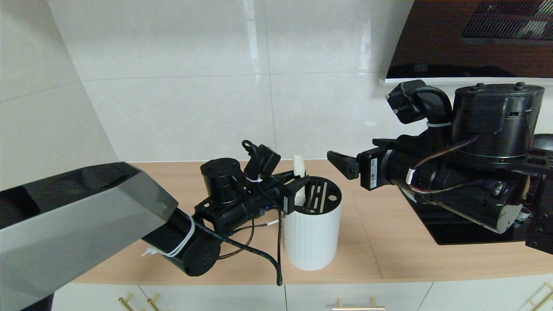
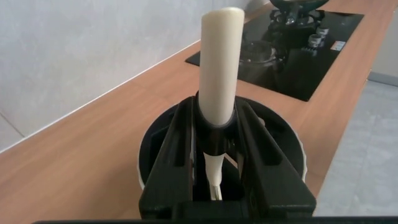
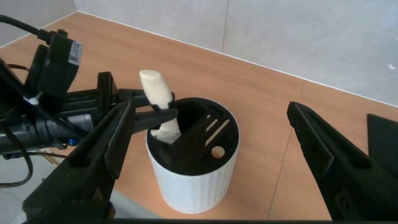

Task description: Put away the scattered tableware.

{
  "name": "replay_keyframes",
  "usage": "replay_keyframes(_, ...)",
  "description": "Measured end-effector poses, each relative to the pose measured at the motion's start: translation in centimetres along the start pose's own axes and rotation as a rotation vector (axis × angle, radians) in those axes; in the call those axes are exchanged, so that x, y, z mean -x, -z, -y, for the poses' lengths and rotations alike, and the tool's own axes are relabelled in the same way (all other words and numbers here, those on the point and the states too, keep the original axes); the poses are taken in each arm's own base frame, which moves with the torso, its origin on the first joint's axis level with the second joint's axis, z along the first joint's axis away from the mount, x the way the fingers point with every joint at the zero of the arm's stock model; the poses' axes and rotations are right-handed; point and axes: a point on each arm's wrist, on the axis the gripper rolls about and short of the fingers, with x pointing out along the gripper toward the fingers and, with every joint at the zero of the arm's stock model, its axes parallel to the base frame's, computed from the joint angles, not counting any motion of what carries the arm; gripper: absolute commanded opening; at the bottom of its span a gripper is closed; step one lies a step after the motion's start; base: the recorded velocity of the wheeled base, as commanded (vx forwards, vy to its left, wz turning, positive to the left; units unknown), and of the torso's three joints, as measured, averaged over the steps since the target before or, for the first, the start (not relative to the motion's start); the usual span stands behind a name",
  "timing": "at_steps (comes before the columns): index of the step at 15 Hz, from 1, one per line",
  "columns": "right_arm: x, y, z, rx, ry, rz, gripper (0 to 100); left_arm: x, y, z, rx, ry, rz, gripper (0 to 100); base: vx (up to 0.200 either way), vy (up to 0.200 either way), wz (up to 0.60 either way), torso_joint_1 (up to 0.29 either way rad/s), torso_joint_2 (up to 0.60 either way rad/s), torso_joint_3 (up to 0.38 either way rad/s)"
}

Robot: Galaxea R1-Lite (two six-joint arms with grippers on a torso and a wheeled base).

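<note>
Slotting, head view: left gripper point(image 1: 298, 190) is clamped on the cream-handled utensil point(image 1: 299, 166), which stands handle-up over the left side of the holder's black slotted top. The white holder point(image 1: 312, 242) stands on the counter point(image 1: 389, 250), beside the cooktop point(image 1: 445, 229).
Right gripper, head view: right gripper point(image 1: 341, 164) hangs above and to the right of the holder, clear of it.
Left wrist view: jaws grip the dark collar under the handle point(image 2: 219, 68). A thin lower end runs down into the holder. I can't tell which slot, or whether it has bottomed.
Right wrist view: handle point(image 3: 158, 93) leans slightly off plumb. The right gripper point(image 3: 211, 112) is spread wide and empty. Long slots and a round hole on the far side of the top are free.
Next move, judged: open the left jaws and let go of the utensil.
Release: open the jaws a little and lift straight up so the fingers don't drag it.
Risk: the holder may slide or tip under side load.
</note>
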Motion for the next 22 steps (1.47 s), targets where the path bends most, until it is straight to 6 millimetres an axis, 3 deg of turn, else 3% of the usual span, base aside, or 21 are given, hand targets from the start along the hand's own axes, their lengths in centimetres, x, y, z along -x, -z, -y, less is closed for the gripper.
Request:
replay_keyframes(1,0.0,0.0,0.0,0.000,0.000,-0.001,100,-0.3,-0.1,-0.1,-0.003,-0.017,0.007,0,0.000,0.000,0.00,0.000,0.00,0.000)
replay_keyframes(2,-0.1,0.1,0.0,0.001,0.000,-0.003,100,-0.5,-0.2,-0.3,-0.005,-0.032,0.014,100,0.000,0.000,0.00,0.000,0.00,0.000)
replay_keyframes(11,-0.2,0.2,0.0,0.002,0.002,-0.006,100,-0.5,-1.4,-0.5,-0.020,-0.064,0.078,100,0.000,0.000,0.00,0.000,0.00,0.000)
replay_keyframes(14,-0.2,0.1,0.0,0.001,0.002,-0.005,100,0.8,-3.0,-0.1,-0.022,-0.109,0.099,100,0.000,0.000,0.00,0.000,0.00,0.000)
replay_keyframes(20,-0.1,-0.2,0.9,-0.011,0.033,0.020,100,5.3,-10.1,0.5,-0.061,-0.170,0.254,100,0.000,0.000,0.00,0.000,0.00,0.000)
replay_keyframes(22,1.0,-0.1,1.9,-0.022,0.058,0.054,100,8.6,-13.2,0.7,-0.077,-0.226,0.326,100,0.000,0.000,0.00,0.000,0.00,0.000)
